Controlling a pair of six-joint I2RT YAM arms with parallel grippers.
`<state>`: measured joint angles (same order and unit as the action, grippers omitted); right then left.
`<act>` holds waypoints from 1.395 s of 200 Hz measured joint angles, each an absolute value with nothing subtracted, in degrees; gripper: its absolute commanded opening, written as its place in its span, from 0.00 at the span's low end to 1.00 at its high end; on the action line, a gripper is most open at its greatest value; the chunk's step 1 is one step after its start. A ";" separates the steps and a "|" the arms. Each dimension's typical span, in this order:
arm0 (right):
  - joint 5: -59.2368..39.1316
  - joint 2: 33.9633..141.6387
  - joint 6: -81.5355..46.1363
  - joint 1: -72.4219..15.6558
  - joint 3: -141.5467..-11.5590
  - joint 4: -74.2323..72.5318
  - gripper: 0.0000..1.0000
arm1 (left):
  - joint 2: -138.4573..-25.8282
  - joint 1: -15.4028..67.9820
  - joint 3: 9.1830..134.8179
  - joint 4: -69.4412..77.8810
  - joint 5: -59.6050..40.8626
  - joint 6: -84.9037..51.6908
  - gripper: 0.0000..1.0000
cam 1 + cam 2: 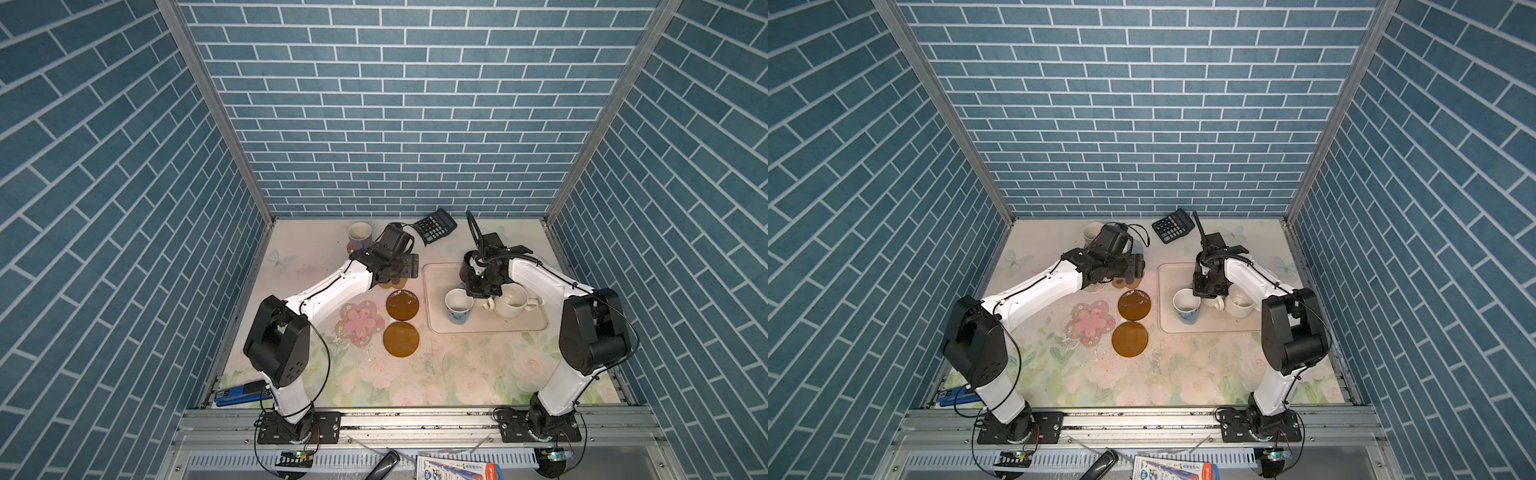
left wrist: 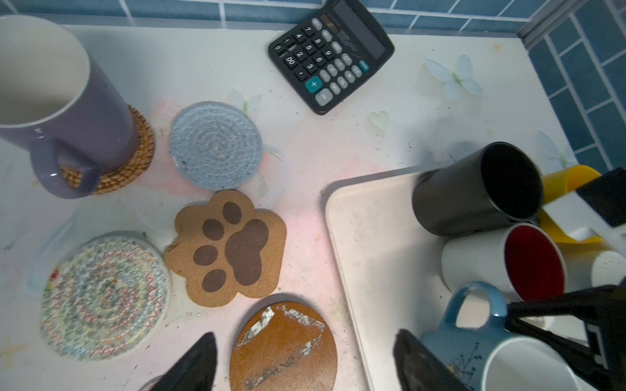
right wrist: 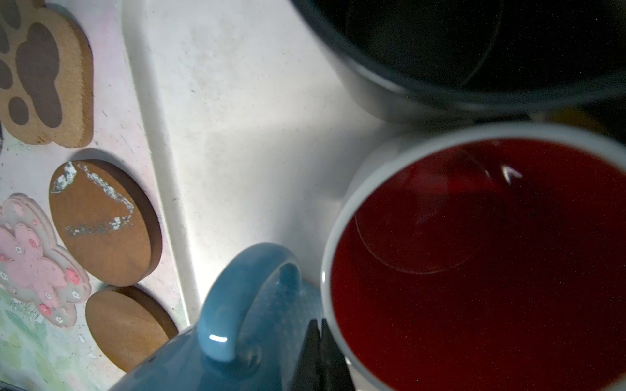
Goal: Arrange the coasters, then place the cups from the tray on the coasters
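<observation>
Hovering over the coasters near 10 o'clock on the floral desk (image 1: pixel 457 374), the left gripper (image 2: pixel 305 335) had its fingers (image 2: pixel 200 365) spread wide, nothing between them. Its wrist view showed what that arm largely hid in both top views: a blue-grey coiled-cord coaster (image 2: pixel 216 145), a cork-like brown paw-shaped coaster (image 2: pixel 230 247) and a pale woven round coaster (image 2: pixel 105 298) flecked with coloured zigzags. The glossy lavender mug (image 2: pixel 64 111) stood on a woven tan coaster (image 2: pixel 135 159) at 11 o'clock. A top view gave the rest: a pink-white flowery coaster (image 1: pixel 360 323), with a scuffed amber disc (image 1: pixel 402 304) and a plain amber disc (image 1: pixel 401 338) just at its 3 o'clock. The cream-pink tray (image 1: pixel 436 299), rounded at its corners, lay at 3 o'clock of the discs. The right gripper (image 3: pixel 316 325) hung over the tray, and only its wrist view showed its fingers (image 3: pixel 335 369) pressed together, clamped on nothing, between the pale blue mug (image 3: pixel 244 304) and the rim of the white mug with red inside (image 3: pixel 474 257). The black mug (image 3: pixel 440 50) stood at their 12 o'clock. The yellow mug (image 2: pixel 569 182) appeared only in the wrist views, barely in the right one.
</observation>
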<state>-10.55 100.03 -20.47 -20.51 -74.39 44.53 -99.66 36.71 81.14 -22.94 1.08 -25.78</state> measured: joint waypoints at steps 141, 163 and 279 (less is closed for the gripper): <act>-10.76 104.81 -19.35 -20.51 -80.09 44.34 0.00 | -100.25 38.50 75.81 -10.22 -11.68 -24.21 0.42; -10.74 106.24 -19.18 -20.51 -81.84 44.64 0.00 | -100.25 38.94 74.87 -9.89 -11.35 -24.47 0.42; -10.17 114.72 -19.00 -24.23 -93.47 49.89 0.00 | -92.16 39.20 62.98 -5.48 -6.55 -27.66 0.42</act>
